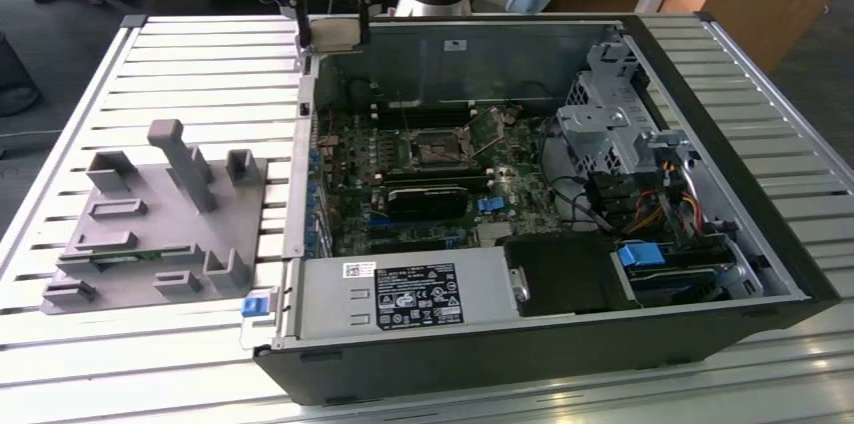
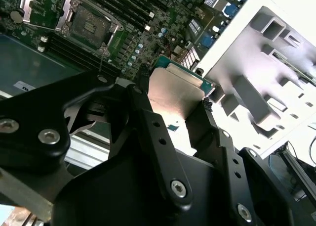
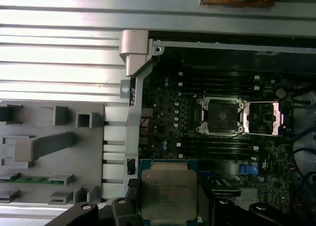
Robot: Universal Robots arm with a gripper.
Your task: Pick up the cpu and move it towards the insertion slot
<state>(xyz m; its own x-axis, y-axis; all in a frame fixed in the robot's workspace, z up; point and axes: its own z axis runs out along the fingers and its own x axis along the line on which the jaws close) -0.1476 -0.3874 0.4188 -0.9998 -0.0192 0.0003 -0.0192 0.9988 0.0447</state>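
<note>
My gripper [image 1: 334,36] hangs over the far corner of the open computer case, on the exterior view's left. It is shut on the cpu [image 1: 335,34], a flat square chip with a shiny metal top. In both wrist views the cpu [image 2: 175,95] [image 3: 168,194] sits clamped by its edges between the black fingers [image 2: 148,122]. The insertion slot [image 1: 438,147] is a dark square socket with a silver frame on the motherboard, its cover flap open. The slot [image 3: 220,116] [image 2: 89,25] lies apart from the cpu, further inside the case.
The grey plastic fixture [image 1: 147,224] with upright posts stands on the slatted table [image 1: 200,64] beside the case. Inside the case [image 1: 747,104] are a long black module [image 1: 427,199], memory slots, a drive cage [image 1: 607,129], cables and the power supply [image 1: 400,294].
</note>
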